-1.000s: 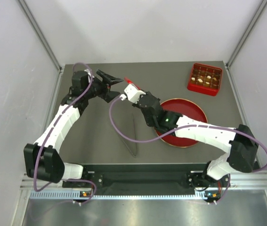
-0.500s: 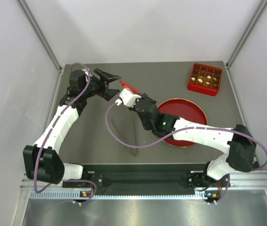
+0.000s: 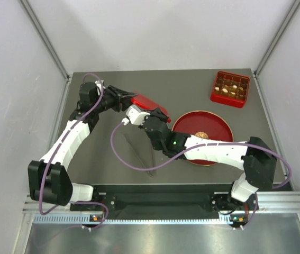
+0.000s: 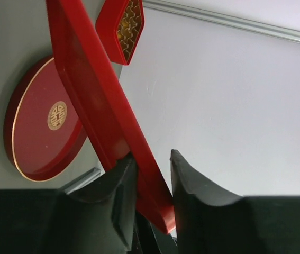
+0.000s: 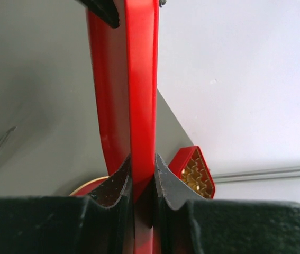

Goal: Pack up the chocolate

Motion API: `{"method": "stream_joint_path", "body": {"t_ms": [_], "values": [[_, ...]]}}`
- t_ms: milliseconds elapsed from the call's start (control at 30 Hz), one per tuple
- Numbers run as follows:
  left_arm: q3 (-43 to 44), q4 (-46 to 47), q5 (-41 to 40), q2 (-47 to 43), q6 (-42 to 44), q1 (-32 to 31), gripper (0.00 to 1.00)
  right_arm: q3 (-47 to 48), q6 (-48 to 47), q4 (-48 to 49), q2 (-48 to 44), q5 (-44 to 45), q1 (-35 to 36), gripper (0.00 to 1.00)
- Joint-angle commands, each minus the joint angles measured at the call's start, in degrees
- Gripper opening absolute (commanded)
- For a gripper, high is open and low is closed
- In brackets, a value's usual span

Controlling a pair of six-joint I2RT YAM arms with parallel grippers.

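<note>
The chocolate sits as small cream and brown pieces in the gold cells of a red box at the back right. A red lid hangs above the table left of centre, held from both sides. On its left edge my left gripper is shut, and the left wrist view shows the lid between its fingers. My right gripper is shut on the lid's near edge. From the right wrist, the lid stands edge-on in the right gripper.
A round red plate with a gold emblem lies right of centre, partly under the right arm. Thin grey tongs lie on the table in front of the lid. The box and the plate show behind the lid.
The right arm carried the red lid left toward the left gripper and turned it flatter. The left gripper, open before, closed on the lid's edge.
</note>
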Motion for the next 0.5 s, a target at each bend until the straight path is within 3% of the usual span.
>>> {"method": "stream_joint_path", "body": {"t_ms": [0, 33, 100, 133, 200, 467], "values": [[-1.0, 5.6, 2.4, 0.4, 0.6, 0.0, 0.30, 0.0, -3.1, 6.8, 1.1, 1.7, 1.0, 0.08], [-1.1, 5.3, 2.6, 0.6, 1.1, 0.0, 0.20, -0.4, -4.1, 7.9, 1.4, 2.0, 1.0, 0.11], [-1.8, 7.7, 4.8, 1.7, 0.9, 0.1, 0.11, -0.8, -6.1, 10.3, 2.5, 3.1, 1.0, 0.13], [-1.9, 8.6, 5.6, 2.3, 1.0, 0.1, 0.00, -0.8, -6.4, 10.6, 2.8, 3.2, 1.0, 0.15], [-1.4, 10.9, 7.4, 4.4, 1.5, 0.1, 0.00, -0.6, -6.3, 10.5, 3.5, 2.8, 0.9, 0.20], [-0.2, 25.3, 9.4, 9.0, -0.1, 0.1, 0.00, -1.2, 2.3, 3.8, 0.3, -1.6, 0.8, 0.55]]}}
